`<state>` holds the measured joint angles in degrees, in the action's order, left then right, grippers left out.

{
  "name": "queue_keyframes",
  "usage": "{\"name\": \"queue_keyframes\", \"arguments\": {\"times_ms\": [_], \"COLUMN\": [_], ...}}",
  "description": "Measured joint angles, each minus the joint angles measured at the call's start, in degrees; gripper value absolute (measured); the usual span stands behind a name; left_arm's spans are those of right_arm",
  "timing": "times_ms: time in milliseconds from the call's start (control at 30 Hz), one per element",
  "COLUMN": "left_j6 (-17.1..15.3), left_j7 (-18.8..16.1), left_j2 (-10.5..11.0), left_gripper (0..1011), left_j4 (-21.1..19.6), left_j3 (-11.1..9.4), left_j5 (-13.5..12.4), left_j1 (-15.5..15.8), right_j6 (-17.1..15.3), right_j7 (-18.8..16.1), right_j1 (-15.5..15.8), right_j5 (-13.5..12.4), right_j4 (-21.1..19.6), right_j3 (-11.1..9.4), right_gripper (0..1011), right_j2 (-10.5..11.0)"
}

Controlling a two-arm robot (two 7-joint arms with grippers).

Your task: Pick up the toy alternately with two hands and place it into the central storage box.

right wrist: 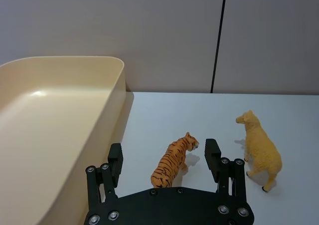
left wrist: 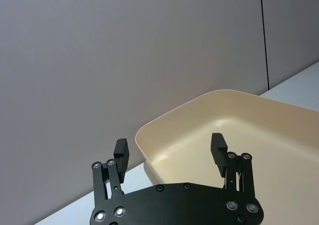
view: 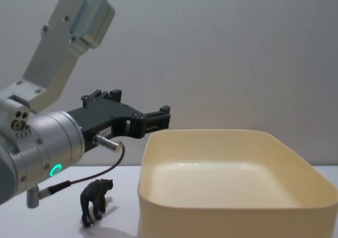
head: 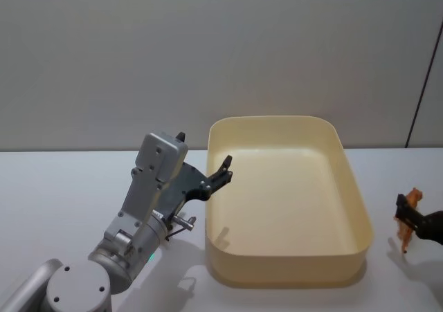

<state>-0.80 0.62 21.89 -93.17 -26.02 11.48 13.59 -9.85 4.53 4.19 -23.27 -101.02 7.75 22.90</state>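
The right gripper (right wrist: 164,157) is wide open and holds nothing. Its two fingers (right wrist: 213,155) stand on either side of the tiger toy (right wrist: 173,164), which stands on the table (right wrist: 164,115) just to the right of the storage box (right wrist: 112,105). The tiger's long axis runs away from the palm, along the fingers, so I judge that closing would press on its flanks. It is nearer to one finger than to the other. A sheep toy (right wrist: 261,150) stands just outside the fingers. This arm is low over the table and points forward. The left gripper (left wrist: 169,150), also open and empty, hovers at the box's left rim, and a dark animal figure (view: 95,200) stands below its arm.
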Motion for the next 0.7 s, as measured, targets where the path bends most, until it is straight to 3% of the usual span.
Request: {"name": "queue_keyframes", "arguments": {"times_ms": [300, 700], "left_j6": [0.0, 0.0], "left_j7": [0.0, 0.0], "left_j2": [0.0, 0.0], "left_gripper": [1001, 1001], "left_j4": [0.0, 0.0], "left_j3": [0.0, 0.0], "left_j5": [0.0, 0.0], "left_j1": [0.0, 0.0], "right_j6": [-3.16, -4.88], "right_j7": [-0.54, -0.06], "right_j1": [-4.14, -7.6], "right_j5": [2.06, 5.58], "right_j4": [5.08, 10.48], "right_j3": [1.15, 2.43], "right_gripper": [1001, 1001], "right_j2": [-2.45, -4.87]}}
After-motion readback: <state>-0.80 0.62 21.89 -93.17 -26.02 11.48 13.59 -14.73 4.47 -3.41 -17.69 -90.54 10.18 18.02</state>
